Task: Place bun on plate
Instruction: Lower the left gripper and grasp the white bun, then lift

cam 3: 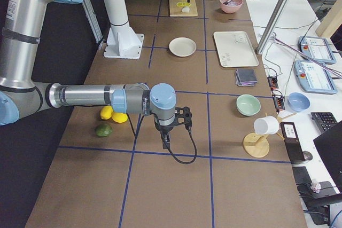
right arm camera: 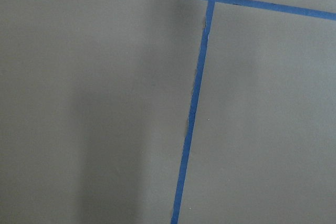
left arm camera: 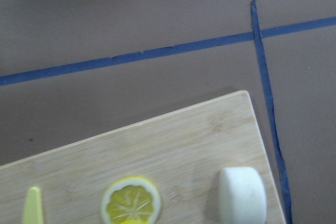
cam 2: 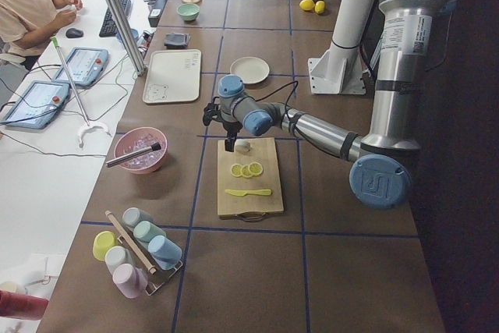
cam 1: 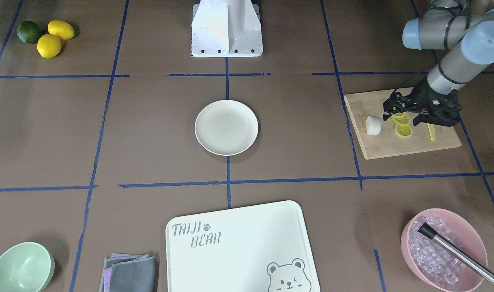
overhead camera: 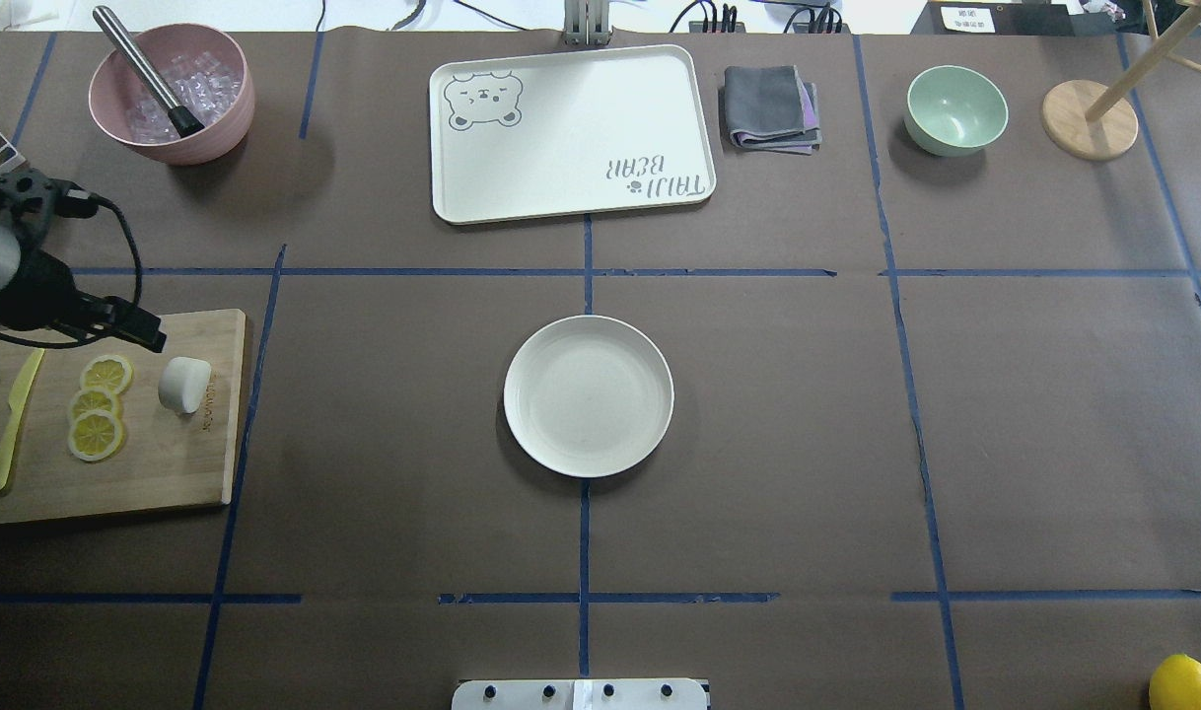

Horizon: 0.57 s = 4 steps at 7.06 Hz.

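Observation:
The bun, a small white lump, lies on a wooden cutting board at the robot's left, beside yellow lemon slices. It also shows in the overhead view as the bun and at the bottom of the left wrist view as the bun. My left gripper hovers over the board's edge, a little apart from the bun; its fingers are open and hold nothing. The empty cream plate sits mid-table. My right gripper hangs over bare table far from both; it is open.
A yellow knife lies on the board. A pink bowl of ice with a metal tool, the bear-printed board, a folded cloth, a green bowl and a wooden stand line the far side. Lemons and a lime lie near the right arm.

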Each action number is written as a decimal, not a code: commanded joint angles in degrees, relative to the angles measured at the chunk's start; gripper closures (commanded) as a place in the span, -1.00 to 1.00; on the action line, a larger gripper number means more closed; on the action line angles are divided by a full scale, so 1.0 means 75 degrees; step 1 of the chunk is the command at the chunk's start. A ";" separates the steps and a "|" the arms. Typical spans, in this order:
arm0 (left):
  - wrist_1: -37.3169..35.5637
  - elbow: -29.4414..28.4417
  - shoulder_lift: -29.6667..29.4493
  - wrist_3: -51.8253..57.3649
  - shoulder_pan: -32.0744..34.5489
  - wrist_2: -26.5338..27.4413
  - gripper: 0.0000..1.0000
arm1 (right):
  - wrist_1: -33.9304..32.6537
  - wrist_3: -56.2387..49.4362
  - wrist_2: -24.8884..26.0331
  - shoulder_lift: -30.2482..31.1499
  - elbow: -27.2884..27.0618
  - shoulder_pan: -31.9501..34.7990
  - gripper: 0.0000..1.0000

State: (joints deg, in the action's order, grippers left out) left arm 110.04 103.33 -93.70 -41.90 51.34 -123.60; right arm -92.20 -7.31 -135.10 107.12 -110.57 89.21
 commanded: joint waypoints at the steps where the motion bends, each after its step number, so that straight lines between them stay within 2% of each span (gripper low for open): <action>1: 0.0198 -0.0253 -0.0163 -0.0378 -0.0785 0.0542 -1.00 | 0.0001 0.0003 0.0013 -0.0009 0.0000 0.0000 -0.99; 4: 0.0234 -0.0465 -0.0152 -0.0320 -0.0880 0.0543 -0.99 | 0.0001 -0.0009 0.0013 0.0003 0.0023 0.0000 -0.99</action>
State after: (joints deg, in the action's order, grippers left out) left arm 111.77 100.28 -94.82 -44.58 45.00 -119.60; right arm -92.20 -7.31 -135.00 107.10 -110.42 89.21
